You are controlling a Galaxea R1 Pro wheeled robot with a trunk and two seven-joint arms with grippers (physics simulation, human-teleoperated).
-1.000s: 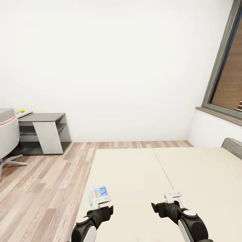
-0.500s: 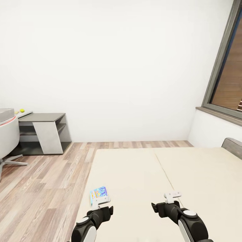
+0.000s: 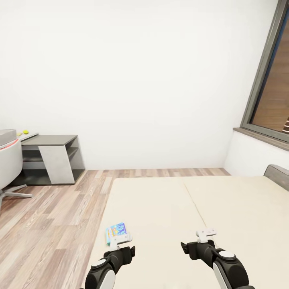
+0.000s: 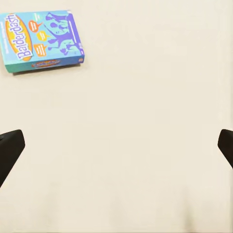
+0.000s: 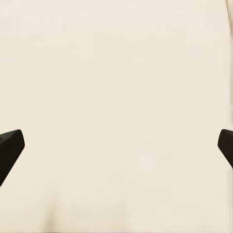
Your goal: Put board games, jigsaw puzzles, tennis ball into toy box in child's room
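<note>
A light blue board game [image 3: 116, 230] lies flat on the cream bed [image 3: 168, 208] near its left edge; its lid reads "Balderdash" in the left wrist view [image 4: 41, 41]. My left gripper [image 3: 120, 239] hangs open just above the cover beside that box, its dark fingertips [image 4: 9, 150] wide apart. Open as well, my right gripper [image 3: 206, 234] hovers over bare bed cover [image 5: 116, 73]. Far left, the tennis ball [image 3: 26, 131] sits on the table's pale top [image 3: 31, 136], next to a light grey bin that may be the toy box [image 3: 6, 134].
A low dark-topped cabinet [image 3: 52, 156] stands against the white wall beside the table. A pale swivel chair [image 3: 9, 164] is at the left edge. Wood-plank floor [image 3: 52, 224] runs along the bed's left side. A window [image 3: 273, 88] is at the right.
The whole view has shifted very slightly, so the board game shows a touch further left. Both arms keep their pose.
</note>
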